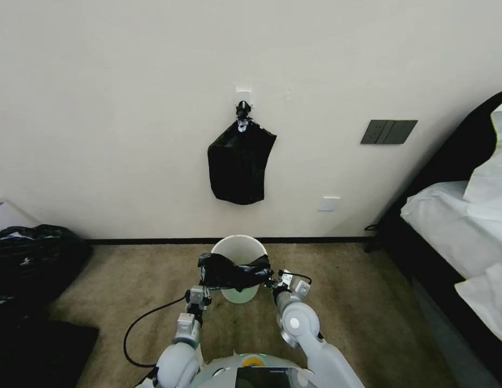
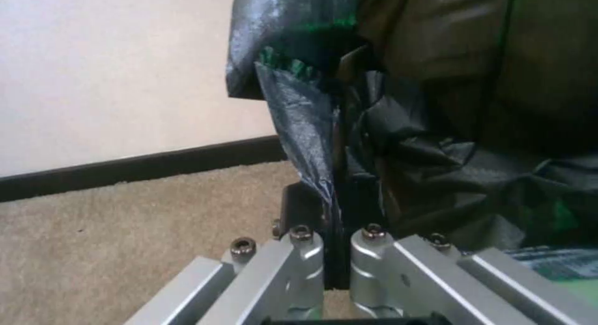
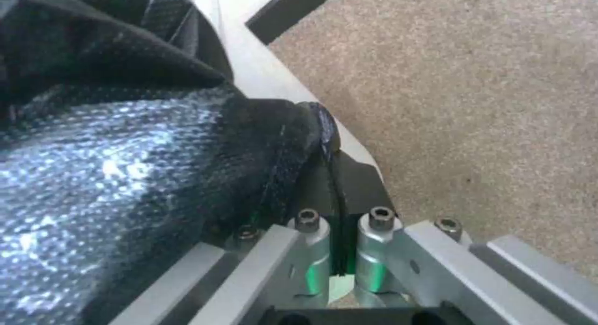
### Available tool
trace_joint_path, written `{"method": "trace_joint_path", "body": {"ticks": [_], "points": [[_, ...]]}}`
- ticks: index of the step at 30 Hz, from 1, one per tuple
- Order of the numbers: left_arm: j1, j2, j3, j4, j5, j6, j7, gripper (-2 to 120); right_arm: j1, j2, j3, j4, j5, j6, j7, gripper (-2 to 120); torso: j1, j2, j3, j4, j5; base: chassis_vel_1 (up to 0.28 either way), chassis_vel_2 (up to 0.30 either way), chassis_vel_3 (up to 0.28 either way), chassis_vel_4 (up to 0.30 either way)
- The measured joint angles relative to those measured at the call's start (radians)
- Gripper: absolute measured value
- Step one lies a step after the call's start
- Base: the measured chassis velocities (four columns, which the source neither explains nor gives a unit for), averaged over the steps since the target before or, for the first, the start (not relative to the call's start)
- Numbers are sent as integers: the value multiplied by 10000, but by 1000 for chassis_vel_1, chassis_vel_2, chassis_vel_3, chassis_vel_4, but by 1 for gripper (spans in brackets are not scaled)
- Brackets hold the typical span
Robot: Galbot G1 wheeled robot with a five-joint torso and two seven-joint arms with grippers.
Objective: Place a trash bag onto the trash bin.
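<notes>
The cream-white trash bin point(image 1: 234, 249) stands on the carpet near the wall, straight ahead of me. A glossy black trash bag point(image 1: 234, 271) is stretched across the near part of its rim between both grippers. My left gripper point(image 1: 203, 280) is shut on the bag's left end, and in the left wrist view the film point(image 2: 305, 124) is pinched between its closed fingers point(image 2: 336, 208). My right gripper point(image 1: 272, 281) is shut on the right end; the right wrist view shows the bag point(image 3: 124, 175) clamped in the fingers point(image 3: 333, 175), with the bin's rim point(image 3: 261, 77) just beyond.
A flat black bag bundle point(image 1: 239, 161) hangs from a wall hook above the bin. Bulky black sacks point(image 1: 29, 258) lie on the floor at left. A bed with white bedding point(image 1: 466, 226) stands at right. Bare carpet point(image 1: 342, 291) surrounds the bin.
</notes>
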Motion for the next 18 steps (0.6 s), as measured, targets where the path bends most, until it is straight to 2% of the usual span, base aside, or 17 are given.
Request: {"method": "trace_joint_path", "body": {"ticks": [12, 15, 17, 18], "points": [[-74, 66, -147, 203, -115, 189, 59, 0, -149, -93, -21, -100, -249, -112, -568, 0, 0, 0, 0, 0, 0, 0, 0, 0, 0], [35, 117, -204, 94, -116, 170, 70, 7, -243, -154, -31, 8, -292, -104, -654, 0, 0, 0, 0, 0, 0, 0, 0, 0, 0], [229, 153, -331, -86, -111, 130, 94, 17, -447, -260, -54, 205, -420, -87, -804, 10, 0, 0, 0, 0, 0, 0, 0, 0, 0], [229, 153, -331, -86, -111, 130, 94, 17, -447, -260, -54, 205, -420, -87, -804, 10, 0, 0, 0, 0, 0, 0, 0, 0, 0]]}}
